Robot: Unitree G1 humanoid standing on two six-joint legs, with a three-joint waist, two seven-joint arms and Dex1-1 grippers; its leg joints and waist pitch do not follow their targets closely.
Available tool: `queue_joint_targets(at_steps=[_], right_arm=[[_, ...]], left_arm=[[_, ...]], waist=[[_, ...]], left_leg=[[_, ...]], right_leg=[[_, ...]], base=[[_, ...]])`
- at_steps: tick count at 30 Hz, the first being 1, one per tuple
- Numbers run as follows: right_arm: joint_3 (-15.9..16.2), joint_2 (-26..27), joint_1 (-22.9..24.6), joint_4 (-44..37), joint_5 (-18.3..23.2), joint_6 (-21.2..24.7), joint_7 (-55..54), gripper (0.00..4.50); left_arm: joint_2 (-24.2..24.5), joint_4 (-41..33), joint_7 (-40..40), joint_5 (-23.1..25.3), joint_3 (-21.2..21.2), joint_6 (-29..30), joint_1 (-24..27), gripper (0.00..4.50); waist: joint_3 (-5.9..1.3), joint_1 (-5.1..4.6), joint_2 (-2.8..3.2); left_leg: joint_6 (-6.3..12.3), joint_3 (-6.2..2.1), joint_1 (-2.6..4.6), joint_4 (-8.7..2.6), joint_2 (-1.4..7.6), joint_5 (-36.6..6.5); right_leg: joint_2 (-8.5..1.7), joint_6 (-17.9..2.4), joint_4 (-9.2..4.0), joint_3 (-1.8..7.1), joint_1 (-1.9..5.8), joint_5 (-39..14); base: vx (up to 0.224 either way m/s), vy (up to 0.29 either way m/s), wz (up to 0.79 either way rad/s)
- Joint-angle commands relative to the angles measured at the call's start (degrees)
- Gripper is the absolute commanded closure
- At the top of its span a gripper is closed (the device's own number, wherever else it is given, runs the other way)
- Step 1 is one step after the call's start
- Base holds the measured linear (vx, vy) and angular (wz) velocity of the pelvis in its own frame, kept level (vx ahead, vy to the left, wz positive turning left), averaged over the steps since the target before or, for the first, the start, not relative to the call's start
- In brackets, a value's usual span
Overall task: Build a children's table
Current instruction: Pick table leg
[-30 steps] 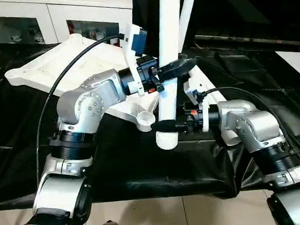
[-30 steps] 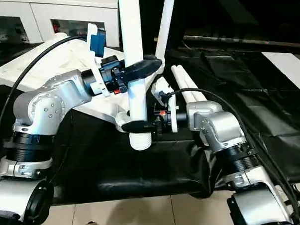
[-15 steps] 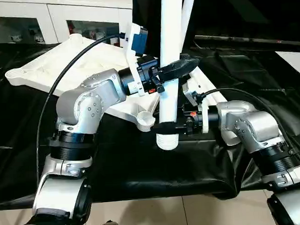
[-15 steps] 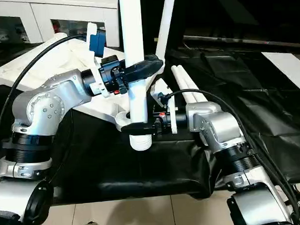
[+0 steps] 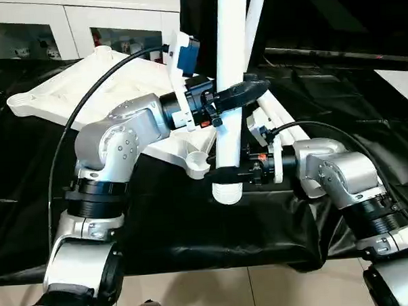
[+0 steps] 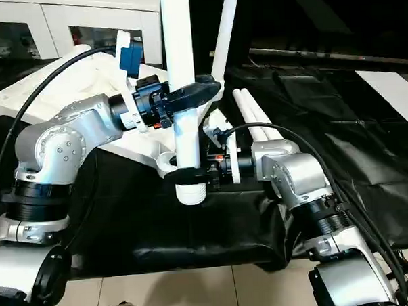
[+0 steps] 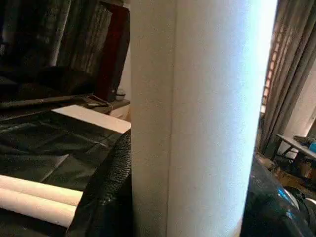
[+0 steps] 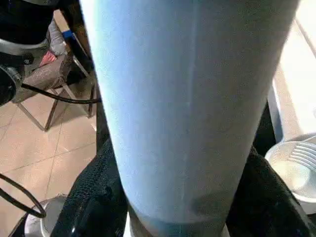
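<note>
A long white leg (image 5: 228, 57) stands upright in front of me, its ribbed lower end (image 5: 227, 192) hanging just above the black cover. My left gripper (image 5: 234, 96) is shut on the leg at mid-height. My right gripper (image 5: 226, 171) closes on it low down, and its fingers (image 8: 94, 202) press both sides of the tube. The white tabletop (image 5: 86, 83) lies tilted at the back left. Its near corner socket (image 5: 198, 163) sits just left of the leg's end. Another leg (image 5: 254, 18) rises behind the held one.
Two more white legs (image 6: 257, 120) lie side by side on the black-covered work table (image 5: 193, 221), right of the grippers. A white cabinet with glass doors (image 5: 70, 23) stands behind the table. The table's front edge runs just below the leg's end.
My right gripper's fingers have drawn in around the leg's lower part, and the leg's end has stayed just right of the corner socket. The left gripper's hold is unchanged.
</note>
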Motion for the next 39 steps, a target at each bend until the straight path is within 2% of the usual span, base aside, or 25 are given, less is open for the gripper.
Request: queue_joint_targets(at_steps=[1, 3, 5, 8, 10, 13, 18, 27, 28, 34, 36, 37, 39], right_arm=[[-1.03, -0.59, -0.02, -0.34, 0.56, 0.35, -0.17, 2.53], [-1.43, -0.36, -0.08, 0.04, -0.20, -1.30, -1.28, 2.54], [-2.02, -0.22, -0.34, 0.42, 0.48, -0.81, -1.14, 1.98], [-2.58, -0.37, -0.64, 0.48, 0.97, -0.40, -1.09, 1.79], [-2.47, -0.60, -0.55, 0.21, 0.64, -0.84, -1.18, 1.49], [-2.39, -0.69, -0.10, -0.17, 0.56, -1.21, -1.15, 1.45], [-2.24, -0.53, -0.07, 0.02, 0.88, -1.03, -1.13, 1.45], [-2.14, -0.35, 0.46, -0.45, 1.63, -0.14, -0.31, 2.27], [-2.15, -0.35, 0.50, -0.46, 1.66, -0.11, -0.30, 2.46], [-2.14, -0.38, 0.71, -0.60, 1.67, -0.12, -0.53, 2.57], [-2.19, -0.47, 0.99, -0.77, 1.70, -0.15, -0.71, 2.57], [-2.19, -0.47, 0.99, -0.77, 1.70, -0.15, -0.71, 2.57], [-2.50, -0.36, 1.33, -1.11, 1.82, -0.08, -1.21, 2.58]], left_arm=[[0.20, -1.42, -1.27, -0.15, -1.57, 0.87, 0.12, 2.73], [0.29, -1.23, -1.44, -0.01, -1.72, 0.74, 0.10, 2.73], [0.35, -1.12, -1.51, 0.04, -1.75, 0.71, 0.04, 2.73], [0.50, -0.90, -1.67, 0.14, -1.78, 0.64, -0.02, 2.73], [0.64, -0.66, -1.76, 0.31, -1.79, 0.46, 0.01, 2.73], [0.83, -0.56, -1.80, 0.39, -1.68, 0.35, 0.05, 2.73], [1.11, -0.67, -1.88, 0.24, -1.70, 0.40, 0.03, 2.73], [1.08, -0.34, -1.75, 0.33, -1.71, 0.26, -0.30, 2.73], [1.06, -0.26, -1.72, 0.32, -1.66, 0.24, -0.38, 2.73], [0.97, -0.01, -1.72, 0.17, -1.54, 0.20, -0.54, 2.73], [0.40, 0.64, 0.55, 2.35, -1.87, -1.86, -0.52, 2.73], [0.40, 0.64, 0.55, 2.35, -1.87, -1.86, -0.52, 2.38], [-0.19, 1.30, 1.24, 1.67, -1.05, -1.30, -0.63, 2.03]], waist=[[-4.68, -0.09, 0.28], [-4.71, -0.10, 0.39], [-4.71, -0.16, 0.41], [-4.72, -0.10, 0.45], [-4.72, -0.13, 0.49], [-4.73, -0.13, 0.33], [-4.69, -0.12, 0.41], [-4.77, -0.08, 0.70], [-4.73, -0.10, 0.67], [-4.77, -0.14, 0.86], [-4.76, -0.13, 0.93], [-4.74, -0.12, 0.88], [-4.74, -0.12, 0.92]], left_leg=[[-1.83, -0.62, 1.34, -3.66, 1.15, -11.50], [-1.99, -0.63, 1.33, -3.64, 1.15, -11.42], [-1.98, -0.63, 1.34, -3.65, 1.12, -11.58], [-1.95, -0.61, 1.41, -3.65, 1.12, -11.94], [-2.03, -0.66, 1.34, -3.69, 1.14, -11.62], [-1.95, -0.60, 1.34, -3.63, 1.11, -11.39], [-1.97, -0.61, 1.40, -3.64, 1.11, -11.94], [-2.15, -0.69, 1.37, -3.66, 1.13, -11.97], [-2.16, -0.69, 1.37, -3.68, 1.12, -12.06], [-2.38, -0.71, 1.43, -3.69, 1.12, -12.41], [-2.43, -0.74, 1.46, -3.72, 1.15, -12.74], [-2.46, -0.72, 1.52, -3.70, 1.16, -12.96], [-2.43, -0.72, 1.42, -3.71, 1.11, -12.87]], right_leg=[[-2.69, -10.23, -3.59, 1.97, 3.05, -13.15], [-2.70, -10.20, -3.56, 1.99, 3.03, -12.97], [-2.66, -10.38, -3.55, 1.98, 3.07, -12.63], [-2.66, -10.41, -3.57, 1.98, 3.06, -12.94], [-2.65, -10.48, -3.50, 1.96, 3.09, -12.46], [-2.64, -10.68, -3.46, 1.98, 3.10, -11.95], [-2.66, -10.55, -3.56, 1.96, 3.06, -12.89], [-2.65, -10.75, -3.44, 1.95, 3.14, -11.89], [-2.64, -10.76, -3.47, 1.95, 3.12, -11.99], [-2.59, -11.02, -3.46, 1.93, 3.11, -11.57], [-2.58, -11.11, -3.49, 1.93, 3.11, -11.48], [-2.58, -11.00, -3.55, 1.93, 3.10, -11.60], [-2.61, -10.84, -3.55, 1.95, 3.18, -11.87]], base=[[0.000, 0.000, 0.00], [0.000, 0.000, 0.00], [0.000, 0.000, 0.00], [0.000, 0.000, 0.00], [0.000, 0.000, 0.00], [0.000, 0.000, 0.00], [0.000, 0.000, 0.00], [0.000, 0.000, 0.00], [0.000, 0.000, 0.00], [0.000, 0.000, 0.00], [0.000, 0.000, 0.00], [0.000, 0.000, 0.00], [0.000, 0.000, 0.00]])
